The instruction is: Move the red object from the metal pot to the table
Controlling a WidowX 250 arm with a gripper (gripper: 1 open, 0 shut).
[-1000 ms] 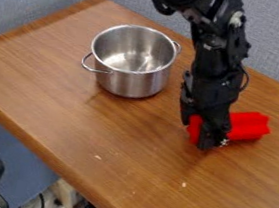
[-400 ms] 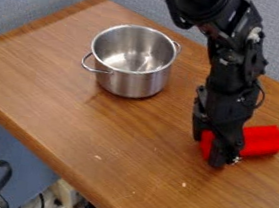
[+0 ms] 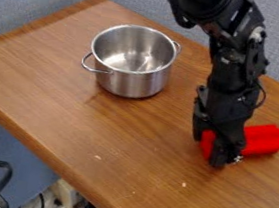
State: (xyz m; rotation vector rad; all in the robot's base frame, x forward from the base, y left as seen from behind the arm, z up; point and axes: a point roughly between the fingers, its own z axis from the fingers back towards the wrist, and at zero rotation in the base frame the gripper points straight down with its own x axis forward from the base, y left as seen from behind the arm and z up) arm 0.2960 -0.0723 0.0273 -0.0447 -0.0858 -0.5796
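Since a moment ago, the red block has moved a little toward the right edge of the table, together with the gripper, whose fingers are around it. It lies well apart from the metal pot. The moving out looks done; I think only the letting go remains.

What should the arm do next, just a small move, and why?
Probably let go of the red object and lift the gripper straight up: the block already appears to lie on the table, beside the metal pot, with the fingers around one end.
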